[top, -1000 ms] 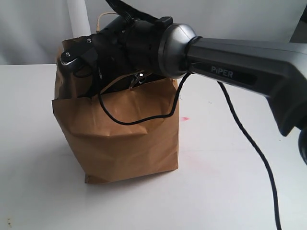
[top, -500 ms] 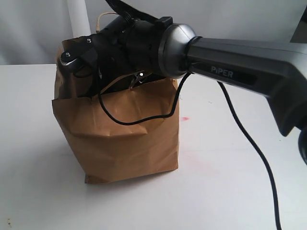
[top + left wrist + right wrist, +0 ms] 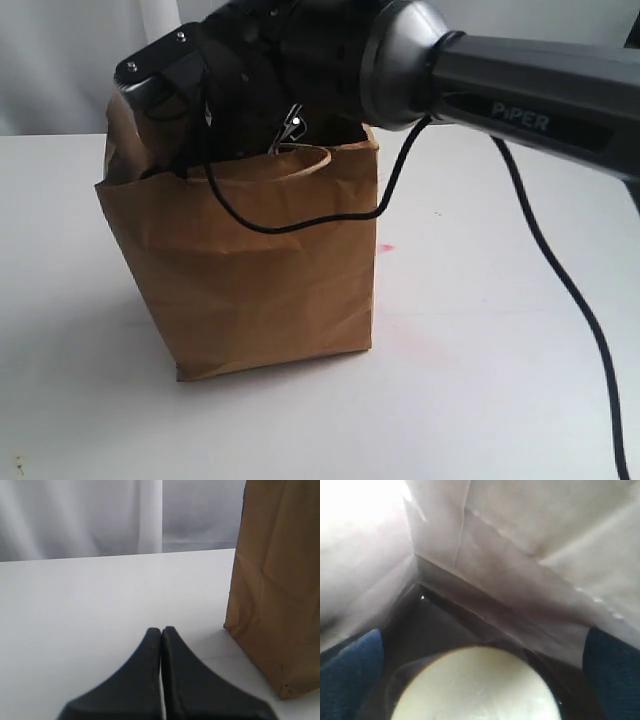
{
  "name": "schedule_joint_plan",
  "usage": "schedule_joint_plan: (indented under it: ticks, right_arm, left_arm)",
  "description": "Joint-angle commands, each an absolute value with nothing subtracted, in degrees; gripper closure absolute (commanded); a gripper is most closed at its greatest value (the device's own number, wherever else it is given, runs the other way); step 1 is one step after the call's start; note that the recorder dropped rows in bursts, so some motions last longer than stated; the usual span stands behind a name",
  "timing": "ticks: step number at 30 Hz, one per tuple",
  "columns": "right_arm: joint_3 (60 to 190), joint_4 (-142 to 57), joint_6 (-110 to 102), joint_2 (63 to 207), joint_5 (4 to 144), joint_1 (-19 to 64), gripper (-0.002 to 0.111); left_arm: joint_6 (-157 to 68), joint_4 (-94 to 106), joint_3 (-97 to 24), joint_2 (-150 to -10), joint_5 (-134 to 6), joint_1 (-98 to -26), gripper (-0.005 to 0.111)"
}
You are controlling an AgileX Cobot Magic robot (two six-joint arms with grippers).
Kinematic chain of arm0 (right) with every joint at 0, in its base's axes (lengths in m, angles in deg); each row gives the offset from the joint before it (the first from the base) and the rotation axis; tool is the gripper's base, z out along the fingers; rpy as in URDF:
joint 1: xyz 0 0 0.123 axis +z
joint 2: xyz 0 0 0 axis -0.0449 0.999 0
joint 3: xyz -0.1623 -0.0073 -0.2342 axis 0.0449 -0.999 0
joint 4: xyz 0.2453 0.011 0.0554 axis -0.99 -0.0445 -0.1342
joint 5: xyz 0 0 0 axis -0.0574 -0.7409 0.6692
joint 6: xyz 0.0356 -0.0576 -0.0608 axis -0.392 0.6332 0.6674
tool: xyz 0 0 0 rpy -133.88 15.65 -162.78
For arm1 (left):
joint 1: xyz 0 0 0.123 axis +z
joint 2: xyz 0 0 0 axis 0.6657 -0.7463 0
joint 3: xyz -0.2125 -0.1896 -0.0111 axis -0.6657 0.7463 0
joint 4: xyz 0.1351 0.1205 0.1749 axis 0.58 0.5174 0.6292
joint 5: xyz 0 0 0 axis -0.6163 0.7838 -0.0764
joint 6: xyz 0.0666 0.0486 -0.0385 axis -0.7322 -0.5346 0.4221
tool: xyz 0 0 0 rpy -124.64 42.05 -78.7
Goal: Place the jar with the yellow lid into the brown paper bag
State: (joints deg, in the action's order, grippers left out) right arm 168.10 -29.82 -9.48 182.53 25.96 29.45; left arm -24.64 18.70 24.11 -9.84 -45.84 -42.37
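Note:
The brown paper bag stands upright on the white table. My right arm reaches into its mouth from above, so the fingers are hidden in the exterior view. In the right wrist view my right gripper is open inside the bag. Its dark fingers stand wide apart, clear of the jar on both sides. The yellow-lidded jar sits on the bag's floor below them; only its pale yellow lid shows. My left gripper is shut and empty, low over the table beside the bag.
A black cable hangs from the right arm across the bag's front and down over the table. One loop handle curves at the bag's near rim. A white curtain backs the table.
The right arm has risen, its wrist now higher above the bag's rim. The bag's top has spread a little wider and its near handle has come into view.

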Motion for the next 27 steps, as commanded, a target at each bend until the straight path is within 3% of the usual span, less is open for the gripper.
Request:
schedule_joint_plan:
  ticks: [1,20,27]
  right_arm:
    - [168.1,-30.4,-9.1,180.5,25.2,29.4,0.003]
    - [168.1,-31.6,-9.6,179.2,22.3,29.4,0.003]
    - [168.1,-31.6,-9.6,172.0,22.6,29.4,0.003]
  left_arm:
    - [-24.4,18.5,24.0,-10.0,-46.4,-42.7,0.106]
    - [-24.4,18.5,24.0,-10.0,-46.4,-42.7,0.106]
    - [-24.4,18.5,24.0,-10.0,-46.4,-42.7,0.106]
